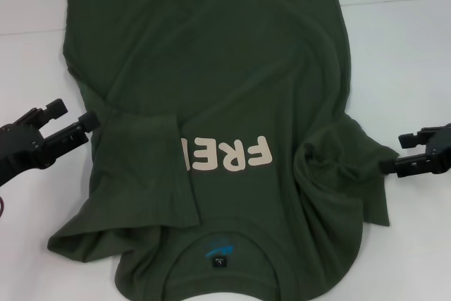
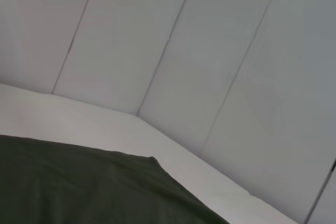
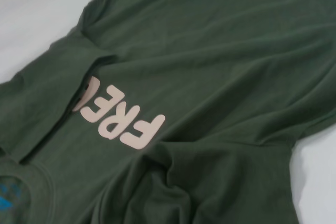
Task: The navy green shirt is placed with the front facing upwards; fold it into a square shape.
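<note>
Already the dark green shirt (image 1: 232, 103) lies centred, its nine-o'clock sleeve folded inward. Left gripper (image 1: 69, 119) and right gripper (image 1: 405, 153) hover spread, empty; the bunched three-o'clock sleeve risks a lumpy fold.

Light: even, diffuse, from overhead; no glare on my table (image 1: 409, 54). Shirt (image 1: 211, 68) reads dark, w/ folds showing only as faint shading; thin soft shadow along its hem edge by my right gripper (image 1: 417, 151). Head view fairly sharp. Left wrist view soft overall, wall panels (image 2: 173, 51) hazy. Right wrist view: lettering (image 3: 118, 116) slightly blurred, nearer cloth softer.
</note>
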Action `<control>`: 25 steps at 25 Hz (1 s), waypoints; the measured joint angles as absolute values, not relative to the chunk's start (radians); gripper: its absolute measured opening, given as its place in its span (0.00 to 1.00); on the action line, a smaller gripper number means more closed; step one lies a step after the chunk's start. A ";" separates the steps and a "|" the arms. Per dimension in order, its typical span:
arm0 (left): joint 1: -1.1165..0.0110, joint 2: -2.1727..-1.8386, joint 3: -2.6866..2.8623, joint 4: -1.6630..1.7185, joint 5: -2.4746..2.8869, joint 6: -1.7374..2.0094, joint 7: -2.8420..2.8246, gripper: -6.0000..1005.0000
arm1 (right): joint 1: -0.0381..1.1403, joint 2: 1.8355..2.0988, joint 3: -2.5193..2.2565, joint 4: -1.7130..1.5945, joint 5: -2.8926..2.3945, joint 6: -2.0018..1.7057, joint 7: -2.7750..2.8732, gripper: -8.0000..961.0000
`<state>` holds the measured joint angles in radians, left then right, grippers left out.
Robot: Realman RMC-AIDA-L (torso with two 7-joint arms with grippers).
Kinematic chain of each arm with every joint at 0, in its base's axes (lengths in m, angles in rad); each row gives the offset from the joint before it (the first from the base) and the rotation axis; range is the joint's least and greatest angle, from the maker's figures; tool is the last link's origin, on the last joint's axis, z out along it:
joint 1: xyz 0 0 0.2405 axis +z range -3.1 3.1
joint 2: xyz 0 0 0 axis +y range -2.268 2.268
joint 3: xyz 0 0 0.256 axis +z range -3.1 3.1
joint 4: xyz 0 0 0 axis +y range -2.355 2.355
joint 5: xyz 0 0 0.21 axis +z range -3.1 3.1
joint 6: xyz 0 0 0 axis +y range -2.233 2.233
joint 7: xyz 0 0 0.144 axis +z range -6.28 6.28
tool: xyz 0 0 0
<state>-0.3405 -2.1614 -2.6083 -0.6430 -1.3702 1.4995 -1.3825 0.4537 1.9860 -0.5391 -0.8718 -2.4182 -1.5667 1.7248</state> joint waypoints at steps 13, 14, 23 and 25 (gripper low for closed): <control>-0.338 -2.161 -2.609 -0.630 -1.377 1.497 -1.373 0.90 | 0.519 2.041 -0.587 -0.911 -2.564 -1.528 1.740 0.94; -0.338 -2.161 -2.609 -0.628 -1.380 1.497 -1.368 0.90 | 0.519 2.044 -0.588 -0.915 -2.569 -1.528 1.740 0.94; -0.337 -2.161 -2.619 -0.627 -1.381 1.497 -1.361 0.90 | 0.522 2.046 -0.600 -0.919 -2.582 -1.530 1.769 0.94; -0.335 -2.161 -2.622 -0.627 -1.381 1.498 -1.361 0.90 | 0.523 2.046 -0.610 -0.920 -2.583 -1.527 1.784 0.86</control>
